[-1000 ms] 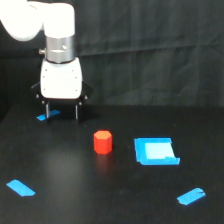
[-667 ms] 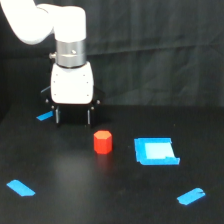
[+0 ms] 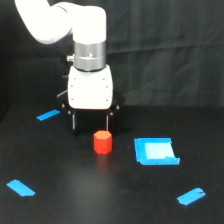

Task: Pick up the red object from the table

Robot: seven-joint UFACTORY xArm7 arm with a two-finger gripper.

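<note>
The red object [image 3: 102, 142] is a small red-orange hexagonal block standing upright on the black table [image 3: 100, 195], near the middle of the exterior view. My gripper [image 3: 90, 123] hangs from the white arm just behind and slightly to the exterior view's left of the block. Its two dark fingers [image 3: 74, 121] point down, spread apart, with nothing between them. The right finger's tip sits close to the block's top edge; I cannot tell if it touches.
A flat blue square piece [image 3: 155, 150] lies to the exterior view's right of the block. Blue tape strips lie at the back left [image 3: 48, 115], front left [image 3: 20, 187] and front right [image 3: 190, 196]. A black curtain hangs behind.
The arm and gripper have moved toward the exterior view's right and closer to the camera, from beside the back-left tape strip to just behind the red block. The block has not moved.
</note>
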